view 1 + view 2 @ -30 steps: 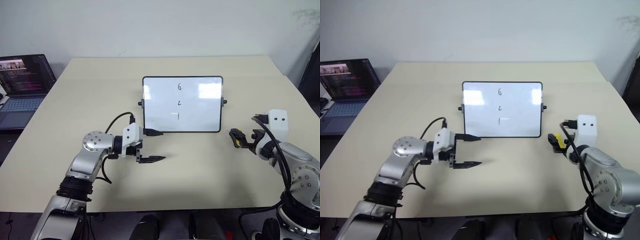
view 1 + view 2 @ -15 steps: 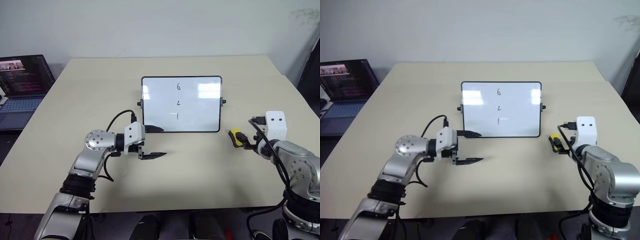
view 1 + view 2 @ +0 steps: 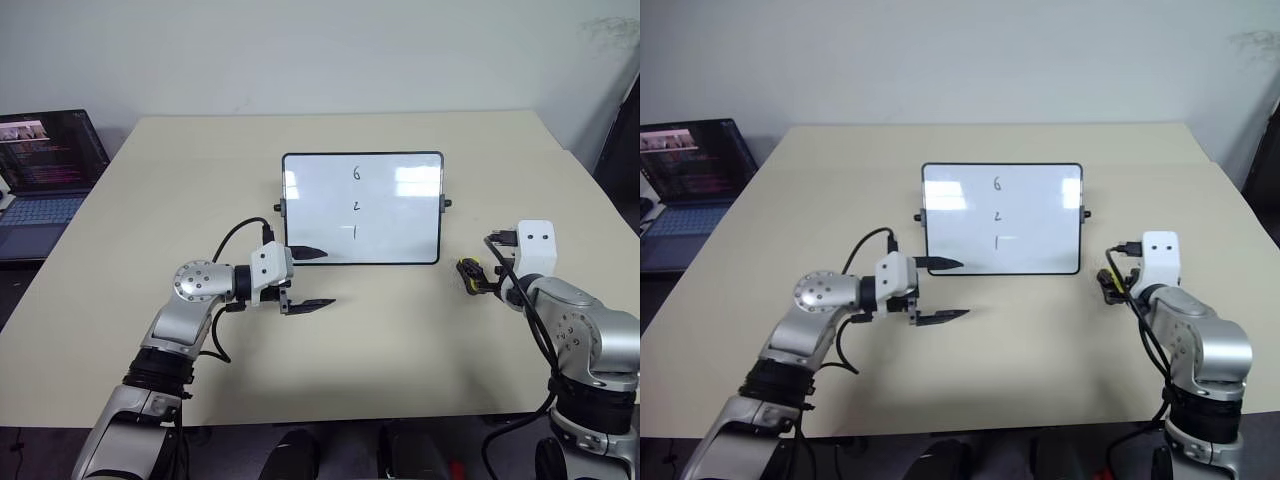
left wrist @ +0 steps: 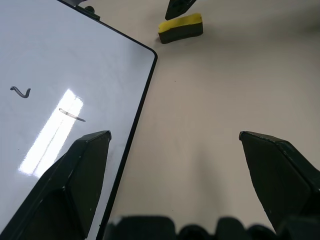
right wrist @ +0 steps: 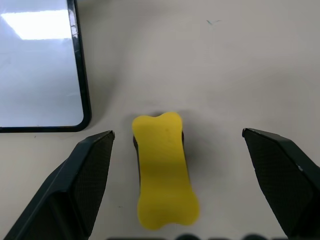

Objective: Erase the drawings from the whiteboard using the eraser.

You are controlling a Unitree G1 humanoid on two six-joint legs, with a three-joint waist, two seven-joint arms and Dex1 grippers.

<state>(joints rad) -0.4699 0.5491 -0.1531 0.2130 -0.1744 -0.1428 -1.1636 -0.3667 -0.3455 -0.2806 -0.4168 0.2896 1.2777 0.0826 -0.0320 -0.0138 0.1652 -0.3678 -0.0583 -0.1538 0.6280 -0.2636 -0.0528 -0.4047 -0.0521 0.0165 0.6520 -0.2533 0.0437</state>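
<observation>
open right gripper (image 5: 177,187) straddling eraser (image 5: 164,167), untouched

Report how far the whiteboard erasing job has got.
Done: nothing; the drawings are all on the whiteboard. In hand: the open right gripper straddles the eraser lying on the table; no grasp yet. Left: grasp, wipe. The open left gripper hovers at the board's lower left corner.

The whiteboard (image 3: 362,208) sits mid-desk (image 3: 400,340), the drawings (image 3: 356,203) stacked in a far-to-near column at its centre. Right of the board, apart from its near right corner, lies the eraser (image 5: 163,167), between the fingers of the right hand (image 3: 470,277). The left hand (image 3: 312,277) sits at the board's near left corner, one finger (image 3: 306,251) over the board, the other nearer over the desk. A laptop (image 3: 48,170) is off the desk's far left edge.
</observation>
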